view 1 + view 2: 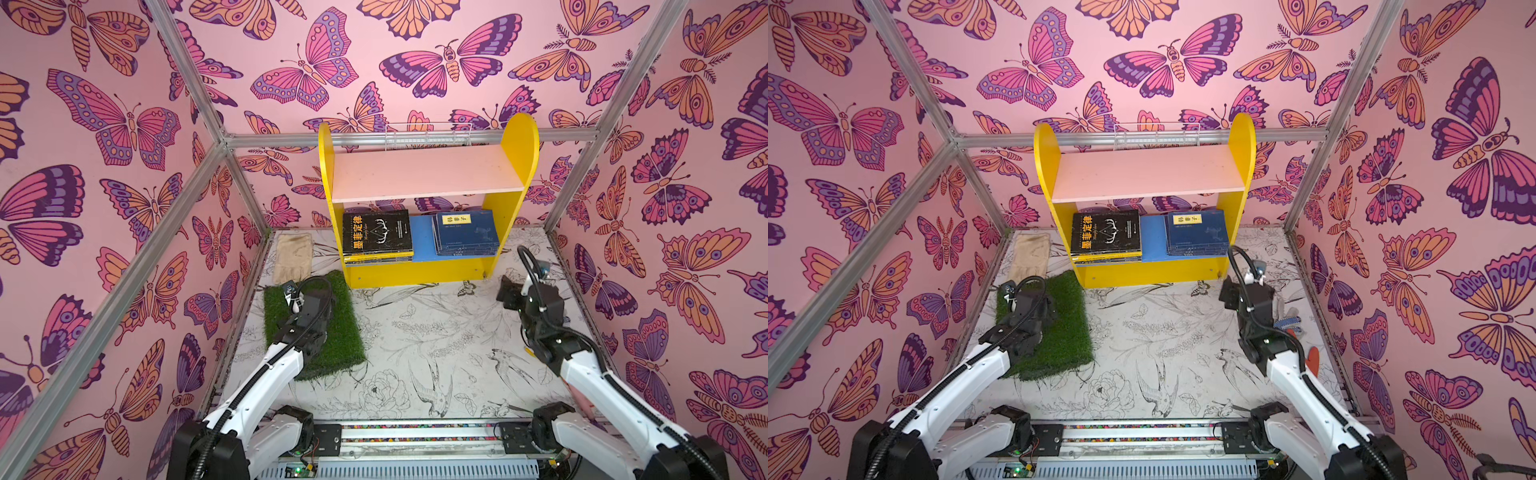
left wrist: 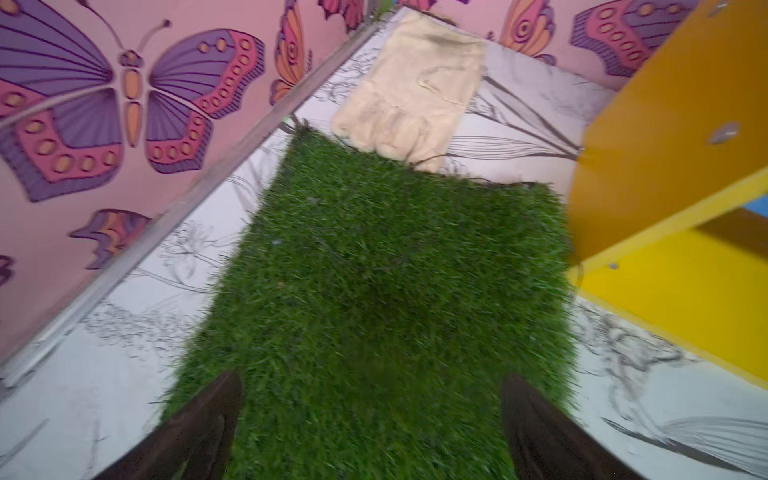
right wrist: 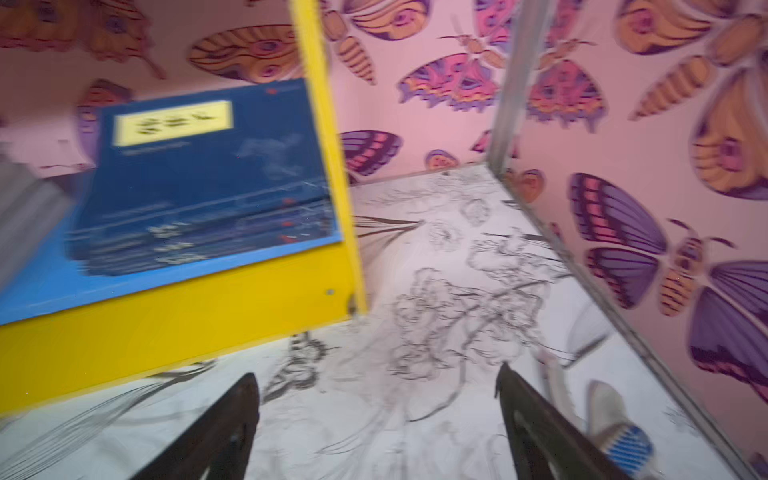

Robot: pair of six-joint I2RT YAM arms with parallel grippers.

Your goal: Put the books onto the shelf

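Right wrist view: books (image 3: 199,183) lie beyond right gripper (image 3: 377,370).

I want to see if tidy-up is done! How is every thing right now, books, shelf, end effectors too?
shelf: upright, books on lower board only.
black book: flat, topping the left stack.
navy books: stacked flat, right side.
green turf: flat on table.
glove: flat, at turf's far edge.
left end effector: open, empty, over turf.
right end effector: open, empty, over table.
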